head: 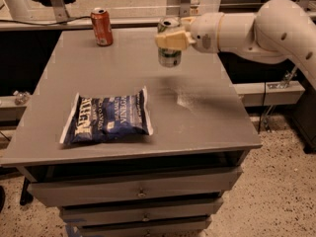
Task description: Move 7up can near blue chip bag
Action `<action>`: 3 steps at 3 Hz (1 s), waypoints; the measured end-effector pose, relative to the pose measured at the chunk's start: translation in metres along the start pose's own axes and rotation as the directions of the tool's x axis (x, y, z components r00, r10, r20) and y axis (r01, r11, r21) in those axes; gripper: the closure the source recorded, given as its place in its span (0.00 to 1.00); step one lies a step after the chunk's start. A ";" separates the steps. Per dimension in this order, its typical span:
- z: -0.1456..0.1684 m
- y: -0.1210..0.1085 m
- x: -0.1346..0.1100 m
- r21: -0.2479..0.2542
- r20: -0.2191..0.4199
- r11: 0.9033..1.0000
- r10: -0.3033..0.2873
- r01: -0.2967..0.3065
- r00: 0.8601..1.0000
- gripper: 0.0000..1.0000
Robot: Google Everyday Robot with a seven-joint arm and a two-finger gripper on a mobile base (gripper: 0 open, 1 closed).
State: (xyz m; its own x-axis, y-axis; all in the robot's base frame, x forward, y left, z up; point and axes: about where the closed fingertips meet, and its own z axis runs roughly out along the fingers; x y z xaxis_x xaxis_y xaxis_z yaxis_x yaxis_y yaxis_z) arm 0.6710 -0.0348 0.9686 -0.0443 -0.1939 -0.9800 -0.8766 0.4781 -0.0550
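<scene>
— Two cans on that counter (207, 112). Which one have you got?

— The 7up can (169, 57). My gripper (171, 38) hangs over the far half of the counter with its jaws clamped on the can's upper part from the side. The can is upright, and I judge its base to be clear of the surface. The red-orange can (101, 27) stands well to the left of the jaws, by the far edge. I leave that one alone.

— And the blue chip bag (108, 120)?

— It lies flat, below and left of the jaws, toward the near edge and well apart from the can.

— So how do you run it?

— I'd carry the can low and level, toward me, with no wrist roll. I'd aim for the bare patch just beside the bag's right crimped end, not over the bag, since a can set on a puffy bag would likely tip. My arm reaches in from the right, so that end should spare the bag a brush from the forearm.

— Release?

— I'd lower until the base sits flat, then part the jaws and back out to the right, so neither one drags the can over. I can't tell how full it is, so I'd go slowly.

— Biggest risk?

— Nudging the bag, or letting go too high so the can topples.
</scene>
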 end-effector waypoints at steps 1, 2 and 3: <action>-0.026 0.040 0.020 -0.020 -0.022 1.000 -0.010 0.009 1.000 1.00; -0.049 0.066 0.042 -0.042 -0.044 0.999 -0.013 0.011 0.999 1.00; -0.064 0.086 0.054 -0.057 -0.046 0.998 -0.006 0.003 0.999 1.00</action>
State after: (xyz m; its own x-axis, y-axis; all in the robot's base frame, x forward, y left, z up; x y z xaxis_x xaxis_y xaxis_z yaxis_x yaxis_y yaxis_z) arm 0.5623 -0.0591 0.9237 -0.0608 -0.2356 -0.9699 -0.9027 0.4277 -0.0473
